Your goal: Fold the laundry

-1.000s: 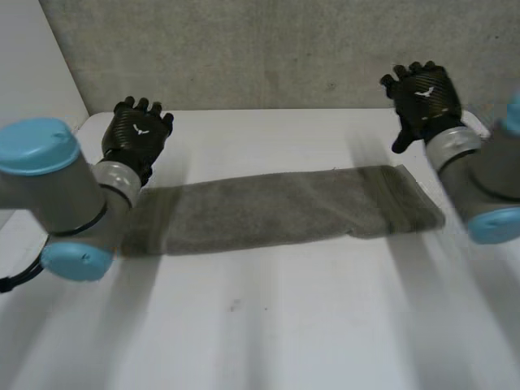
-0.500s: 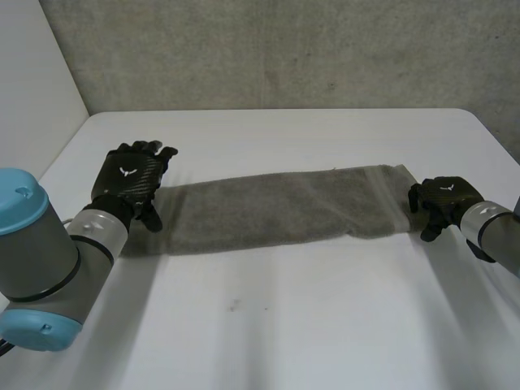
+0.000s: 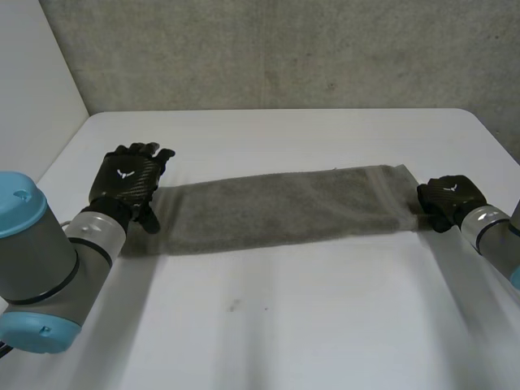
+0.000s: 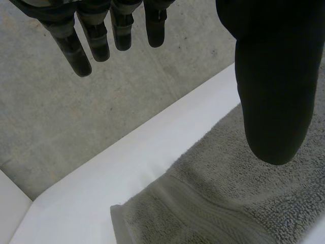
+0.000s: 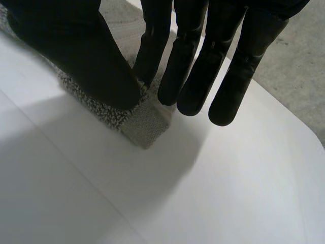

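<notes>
The grey towel [image 3: 276, 207] lies flat, a long folded strip across the white table [image 3: 284, 317]. At its left end, the left hand [image 3: 130, 180] hovers, fingers [image 4: 91, 38] straight and spread, holding nothing, with the hemmed edge under its thumb. Over on the right, the right hand [image 3: 449, 197] is down on the near corner, thumb and first finger pinching it. The other fingers [image 5: 228, 76] reach past onto bare table.

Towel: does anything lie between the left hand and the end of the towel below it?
Nothing visible does. The left hand hovers open over one end of the towel, its fingers straight and apart from the cloth. No object lies on that end of the towel.
</notes>
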